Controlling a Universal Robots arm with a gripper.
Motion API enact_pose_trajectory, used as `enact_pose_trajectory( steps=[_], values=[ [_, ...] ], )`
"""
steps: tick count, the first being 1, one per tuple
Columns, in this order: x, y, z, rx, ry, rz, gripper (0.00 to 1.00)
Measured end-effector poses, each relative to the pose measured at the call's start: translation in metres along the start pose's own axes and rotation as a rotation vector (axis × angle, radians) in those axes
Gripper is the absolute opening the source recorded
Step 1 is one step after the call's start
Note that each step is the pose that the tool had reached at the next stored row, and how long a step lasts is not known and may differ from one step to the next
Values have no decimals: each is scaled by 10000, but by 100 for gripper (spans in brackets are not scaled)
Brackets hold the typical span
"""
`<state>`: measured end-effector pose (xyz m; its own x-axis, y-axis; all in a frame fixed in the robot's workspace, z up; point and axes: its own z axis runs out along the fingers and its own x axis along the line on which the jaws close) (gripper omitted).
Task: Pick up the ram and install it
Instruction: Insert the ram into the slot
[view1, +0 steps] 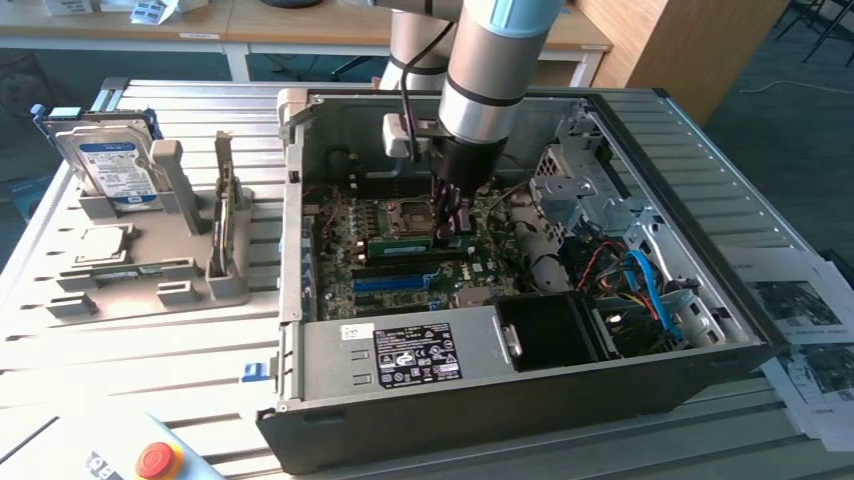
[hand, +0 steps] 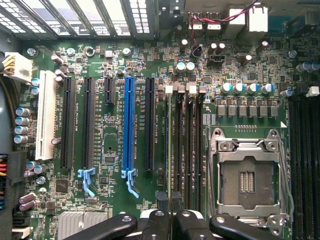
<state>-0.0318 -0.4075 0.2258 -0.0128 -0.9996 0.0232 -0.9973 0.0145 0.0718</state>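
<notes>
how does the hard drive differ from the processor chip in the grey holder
The boxy silver hard drive with a blue-white label stands upright on its edge; the small square silver processor chip lies flat. The hard drive is larger than the chip. The drive is labelled; the chip's top is bare metal. Both sit in the grey plastic holder on the exterior view's left.

the ram (view1: 400, 244) and motherboard (hand: 112, 145) are green, one slot (hand: 129, 125) is blue, another slot (hand: 46, 115) white, and the ribbed surface (view1: 160, 350) is grey.
</notes>
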Motion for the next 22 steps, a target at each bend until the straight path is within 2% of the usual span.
enact_pose_trajectory(
  steps=[22],
  values=[
    [0,1,-17,1,-1,-1,12]
  ],
)
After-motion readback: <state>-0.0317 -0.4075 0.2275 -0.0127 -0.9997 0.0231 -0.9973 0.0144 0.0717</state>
